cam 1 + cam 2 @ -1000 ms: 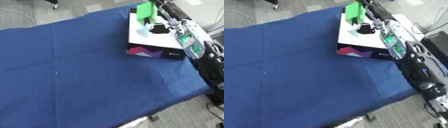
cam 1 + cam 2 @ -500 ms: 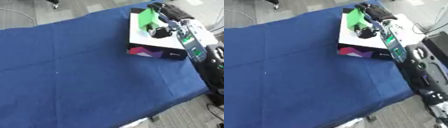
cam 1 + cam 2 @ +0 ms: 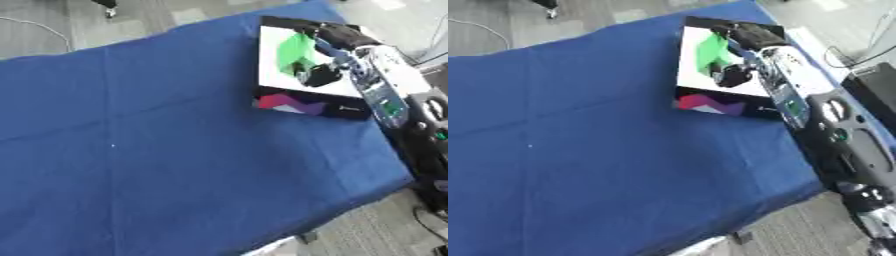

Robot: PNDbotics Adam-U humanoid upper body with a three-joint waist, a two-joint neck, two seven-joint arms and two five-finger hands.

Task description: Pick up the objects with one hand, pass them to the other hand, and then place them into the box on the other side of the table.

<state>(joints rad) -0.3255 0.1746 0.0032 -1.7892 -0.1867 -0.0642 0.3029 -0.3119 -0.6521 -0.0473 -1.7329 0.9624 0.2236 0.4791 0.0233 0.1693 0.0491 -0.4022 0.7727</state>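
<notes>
On the blue table's far right stands the box (image 3: 308, 104), with a white top and a colourful front wall. My right hand (image 3: 339, 37) reaches over it from the right, black fingers curled round a flat green object (image 3: 294, 51). The object hangs low over the box's white top, and I cannot tell if it touches. The thumb (image 3: 319, 75) shows as a dark lump just below the green piece. My left hand shows in no view.
The blue cloth (image 3: 157, 150) covers the whole table. Its right edge (image 3: 398, 165) runs close under my right forearm (image 3: 385, 95), and the near edge drops to grey carpet. A cable lies on the floor at the far left.
My right hand has carried the green object from above the box's far rim down towards the box's top. The whole picture has also shifted a little.
</notes>
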